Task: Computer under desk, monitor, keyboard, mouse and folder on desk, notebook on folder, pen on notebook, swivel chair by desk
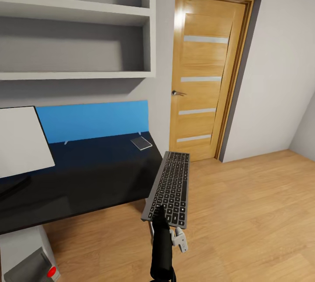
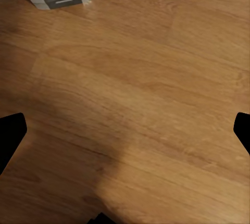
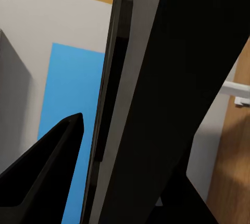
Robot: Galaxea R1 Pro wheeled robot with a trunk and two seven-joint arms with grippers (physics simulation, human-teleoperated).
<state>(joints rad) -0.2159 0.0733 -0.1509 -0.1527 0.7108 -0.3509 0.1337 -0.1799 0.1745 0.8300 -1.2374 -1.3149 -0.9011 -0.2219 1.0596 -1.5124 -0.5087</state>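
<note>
The slim silver-grey keyboard with black keys is held in the air just beside the glossy black desk, clamped at its near end by the right gripper. The left gripper is spread wide over the wood floor.

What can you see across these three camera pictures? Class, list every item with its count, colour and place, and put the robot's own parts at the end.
Desk: one, glossy black top, blue back panel, at left.
Monitor: one, white back showing, on the desk's left end.
Small clear plate: one, glassy, on the desk's far right corner.
Keyboard: one, silver-grey with black keys, held in the air beside the desk's right edge.
Computer: one, light grey, red dot, on the floor under the desk.
Shelves: two, grey, on the wall above the desk.
Door: one, wooden, frosted strips, shut.
Floor: light wood planks.
Right gripper: black, shut on the keyboard's near end.
Left gripper: black fingers wide apart over the floor.
</note>
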